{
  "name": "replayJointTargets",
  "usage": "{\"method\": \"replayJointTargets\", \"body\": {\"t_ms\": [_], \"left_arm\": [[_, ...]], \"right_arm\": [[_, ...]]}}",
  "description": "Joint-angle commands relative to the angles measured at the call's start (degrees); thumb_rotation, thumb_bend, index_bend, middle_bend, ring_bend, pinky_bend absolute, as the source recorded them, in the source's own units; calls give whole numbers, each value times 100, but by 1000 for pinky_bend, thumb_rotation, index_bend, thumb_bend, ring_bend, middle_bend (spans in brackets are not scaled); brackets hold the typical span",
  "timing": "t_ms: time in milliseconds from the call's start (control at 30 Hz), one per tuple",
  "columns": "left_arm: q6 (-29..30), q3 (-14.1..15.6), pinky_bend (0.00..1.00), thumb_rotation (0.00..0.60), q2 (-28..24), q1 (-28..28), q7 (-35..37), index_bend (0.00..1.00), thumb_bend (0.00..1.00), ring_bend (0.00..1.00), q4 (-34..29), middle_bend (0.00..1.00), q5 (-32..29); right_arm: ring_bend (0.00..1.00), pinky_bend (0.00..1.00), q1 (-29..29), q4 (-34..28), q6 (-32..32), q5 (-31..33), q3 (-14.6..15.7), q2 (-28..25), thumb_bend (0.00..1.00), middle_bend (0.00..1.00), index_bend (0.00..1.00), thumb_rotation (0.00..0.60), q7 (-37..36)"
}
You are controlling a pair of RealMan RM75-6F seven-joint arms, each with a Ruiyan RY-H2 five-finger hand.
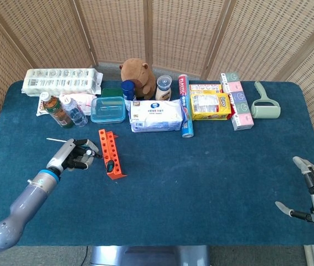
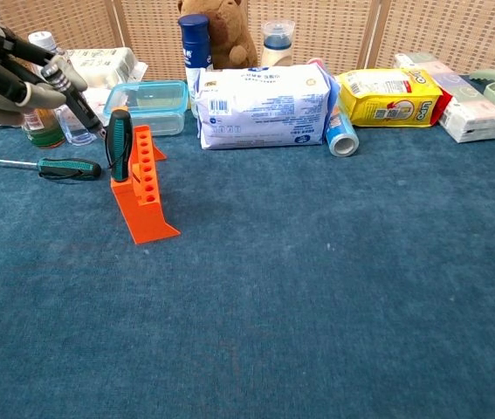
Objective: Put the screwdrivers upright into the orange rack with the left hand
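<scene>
Left hand (image 2: 7, 74): closed around a black screwdriver (image 2: 74, 94), held tilted, tip aimed at the rack's holes.
Orange rack (image 2: 142, 185): one green-handled screwdriver (image 2: 120, 143) is already stood upright in it.
Spare screwdriver (image 2: 42, 166): laid flat on the table (image 2: 334, 288), just left of the rack, awaiting pickup.
Right hand (image 1: 312, 191): fingers spread, nothing held, kept well apart from the work.

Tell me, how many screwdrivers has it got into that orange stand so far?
One: a green-handled screwdriver stands upright in the orange rack. The left hand holds a second screwdriver tilted beside the rack, not yet in a hole. A third screwdriver lies flat on the table, untouched.
</scene>
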State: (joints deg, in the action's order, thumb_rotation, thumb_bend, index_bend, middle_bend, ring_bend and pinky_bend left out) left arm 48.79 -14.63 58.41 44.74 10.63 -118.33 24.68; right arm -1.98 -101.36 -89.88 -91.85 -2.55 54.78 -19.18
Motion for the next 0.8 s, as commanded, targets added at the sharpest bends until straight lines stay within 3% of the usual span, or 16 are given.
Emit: {"method": "replayJointTargets", "body": {"t_ms": [33,400,800], "left_arm": [[7,41,888,600,103,108,-117,567,571,929,102,890,-180],[295,22,888,600,357,316,-400,567,557,930,160,890,-621],[89,-68,888,600,268,256,-381,565,555,929,172,890,-674]], "right_arm": [[94,89,-8,-7,21,-19,14,10,164,97,12,600,25],[94,89,-13,-24,28,-20,18,12,163,97,12,600,38],[93,89,-18,-34,42,-11,20,9,163,97,12,600,43]]}}
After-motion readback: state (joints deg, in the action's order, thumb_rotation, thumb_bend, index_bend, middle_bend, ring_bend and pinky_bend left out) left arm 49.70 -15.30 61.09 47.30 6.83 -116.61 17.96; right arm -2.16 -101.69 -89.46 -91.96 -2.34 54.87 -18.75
